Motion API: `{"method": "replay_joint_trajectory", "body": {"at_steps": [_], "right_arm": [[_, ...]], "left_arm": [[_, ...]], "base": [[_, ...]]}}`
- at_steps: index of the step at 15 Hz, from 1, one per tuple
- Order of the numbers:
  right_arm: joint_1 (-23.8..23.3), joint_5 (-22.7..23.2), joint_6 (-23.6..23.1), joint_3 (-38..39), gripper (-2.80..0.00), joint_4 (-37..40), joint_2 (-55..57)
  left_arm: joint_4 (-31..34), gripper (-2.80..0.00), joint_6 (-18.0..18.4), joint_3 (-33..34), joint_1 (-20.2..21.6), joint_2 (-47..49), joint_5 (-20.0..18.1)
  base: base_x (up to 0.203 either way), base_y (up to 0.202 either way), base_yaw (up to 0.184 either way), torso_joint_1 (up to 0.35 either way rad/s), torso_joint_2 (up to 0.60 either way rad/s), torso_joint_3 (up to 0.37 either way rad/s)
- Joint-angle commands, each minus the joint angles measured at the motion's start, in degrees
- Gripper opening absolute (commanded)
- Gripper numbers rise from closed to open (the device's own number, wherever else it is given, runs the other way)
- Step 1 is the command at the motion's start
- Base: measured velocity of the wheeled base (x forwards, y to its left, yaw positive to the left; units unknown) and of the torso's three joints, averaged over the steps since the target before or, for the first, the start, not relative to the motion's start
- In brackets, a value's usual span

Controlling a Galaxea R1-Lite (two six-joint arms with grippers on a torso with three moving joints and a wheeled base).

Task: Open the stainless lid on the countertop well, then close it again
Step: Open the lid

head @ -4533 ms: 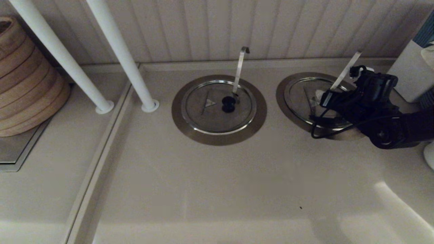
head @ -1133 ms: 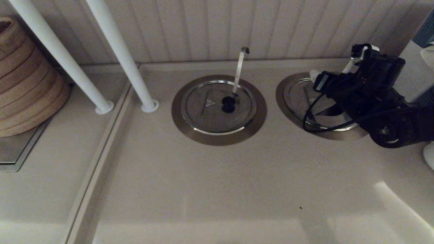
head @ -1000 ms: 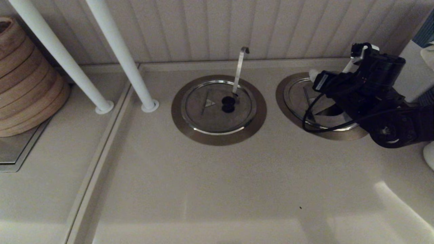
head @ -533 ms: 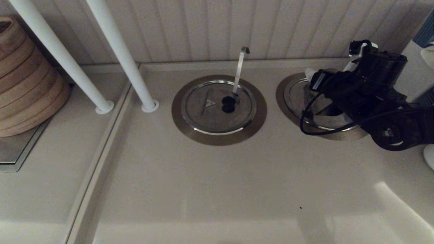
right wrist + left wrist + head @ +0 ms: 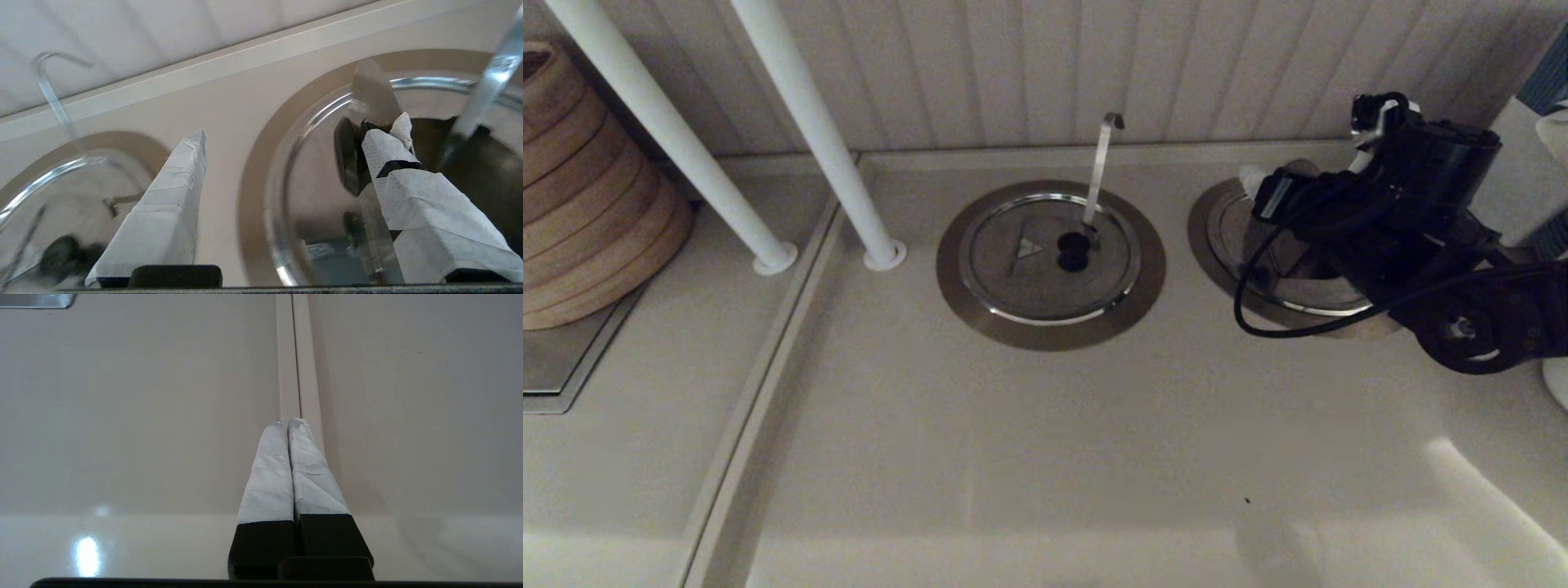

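The stainless lid [image 5: 1294, 282] on the right-hand countertop well [image 5: 1201, 224] has its near half tilted up along the fold line. My right gripper [image 5: 1270, 192] hangs over it, open, jaws wide apart. In the right wrist view one taped finger [image 5: 388, 155] rests behind the black knob [image 5: 347, 159], the other stands free over the counter, and the gripper's midpoint [image 5: 296, 130] lies above the ring. The dark well opening [image 5: 482, 183] shows behind the raised flap, with the straight handle [image 5: 496, 73] slanting out. My left gripper [image 5: 287, 422] is shut over bare counter, outside the head view.
The twin lid [image 5: 1029, 261] lies flat at centre with its hook-tipped handle [image 5: 1101, 163] upright. Two white posts [image 5: 825, 139] stand at the left, beside stacked bamboo steamers [image 5: 580, 188]. A white container [image 5: 1515, 180] sits right of the arm. The panelled wall runs close behind.
The right gripper has risen and drifted left and toward the wall. The lid's near half went from lying flat to tilted up, uncovering the dark well.
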Motion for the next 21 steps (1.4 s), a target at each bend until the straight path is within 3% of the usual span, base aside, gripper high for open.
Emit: {"method": "replay_joint_trajectory", "body": {"at_steps": [1,16,19,21], "right_arm": [[1.46,-0.11,0.13,0.62,0.00,-0.35,-0.41],[7.41,-0.11,0.09,3.46,0.00,1.39,-8.66],[5.74,-0.22,-0.32,3.29,0.00,2.17,-9.61],[1.82,-0.18,-2.92,2.94,0.00,2.56,-9.52]], "left_arm": [[-0.02,-2.80,-0.02,0.00,-0.01,0.06,0.08],[-0.02,-2.80,-0.02,0.00,-0.01,0.06,0.01],[-0.02,-2.80,-0.02,0.00,-0.01,0.06,0.06],[-0.02,-2.80,-0.02,0.00,-0.01,0.06,0.07]], "base": [[0.000,0.000,0.000,0.000,0.00,0.000],[0.000,0.000,0.000,0.000,0.00,0.000],[0.000,0.000,0.000,0.000,0.00,0.000],[0.000,0.000,0.000,0.000,0.00,0.000]]}}
